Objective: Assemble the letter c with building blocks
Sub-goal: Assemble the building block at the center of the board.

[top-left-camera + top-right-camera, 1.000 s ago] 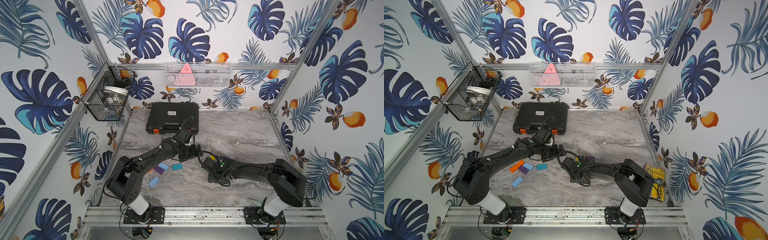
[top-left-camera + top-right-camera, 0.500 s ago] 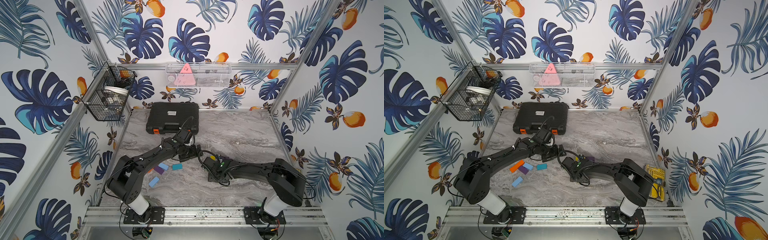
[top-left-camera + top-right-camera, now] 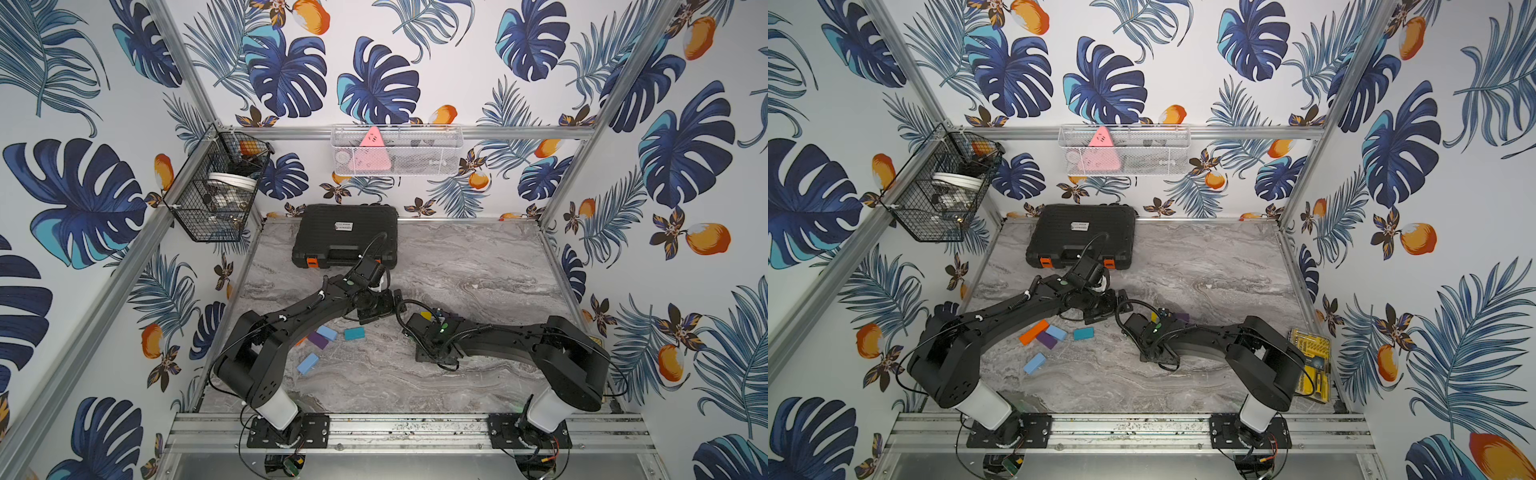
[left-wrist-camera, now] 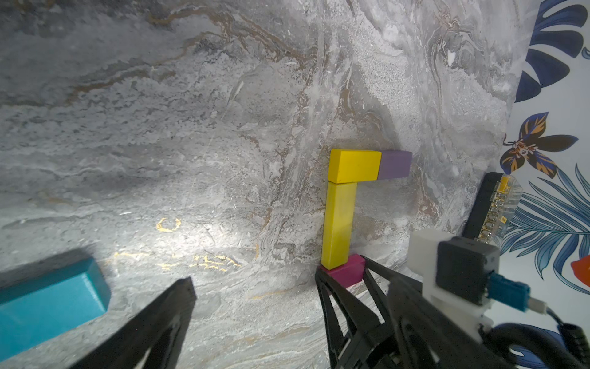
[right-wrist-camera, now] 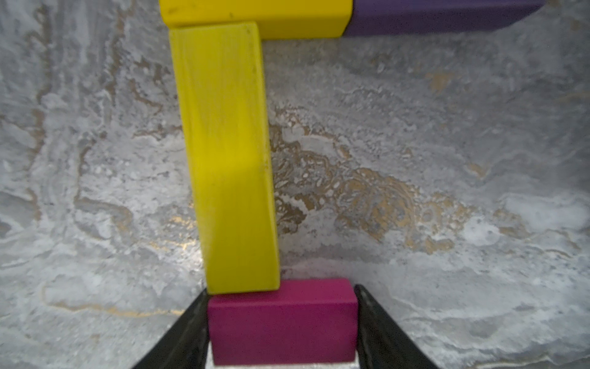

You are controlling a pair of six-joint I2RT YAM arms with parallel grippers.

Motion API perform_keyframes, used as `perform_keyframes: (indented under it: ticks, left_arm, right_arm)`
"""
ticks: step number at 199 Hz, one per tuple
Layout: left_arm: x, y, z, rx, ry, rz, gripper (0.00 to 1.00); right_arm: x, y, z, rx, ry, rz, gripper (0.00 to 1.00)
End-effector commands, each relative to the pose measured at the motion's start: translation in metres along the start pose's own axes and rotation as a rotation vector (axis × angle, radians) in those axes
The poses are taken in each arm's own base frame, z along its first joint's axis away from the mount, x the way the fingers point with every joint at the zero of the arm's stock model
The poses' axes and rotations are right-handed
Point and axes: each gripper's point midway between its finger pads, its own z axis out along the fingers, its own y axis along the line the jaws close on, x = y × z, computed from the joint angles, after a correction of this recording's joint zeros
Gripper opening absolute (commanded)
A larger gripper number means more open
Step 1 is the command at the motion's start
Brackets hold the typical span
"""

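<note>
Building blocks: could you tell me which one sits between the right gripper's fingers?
The magenta block, abutting the long yellow block at its end; the right gripper flanks it alone.

Noted at rear of grey marbled tabletop (image 3: 478, 266): closed black case (image 3: 345, 237), lying flat, white label on lid, orange latches (image 3: 312, 262) on front edge. Mounted on left frame post: black wire basket (image 3: 216, 195), contents unclear apart from a white rim. Hung on back rail: white mesh basket (image 3: 397, 151) holding pink triangle (image 3: 371, 151). Seen in a top view at right table edge: yellow bit set (image 3: 1310, 365).
</note>
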Motion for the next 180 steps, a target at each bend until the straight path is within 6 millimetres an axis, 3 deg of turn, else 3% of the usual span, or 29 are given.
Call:
perform_keyframes:
  ticks: [1,180]
  left_arm:
    - [-0.0022,-0.0028,-0.0005,0.01,-0.007,0.005,0.99]
    - [-0.002,-0.0029,-0.0009,0.012,-0.008,0.004,0.99]
  right_arm:
    - [0.0042,-0.0109,0.0024,0.048,0.014,-0.001,0.7]
    - [0.0015,-0.0062,0.0049,0.039,0.013,-0.014,0.65]
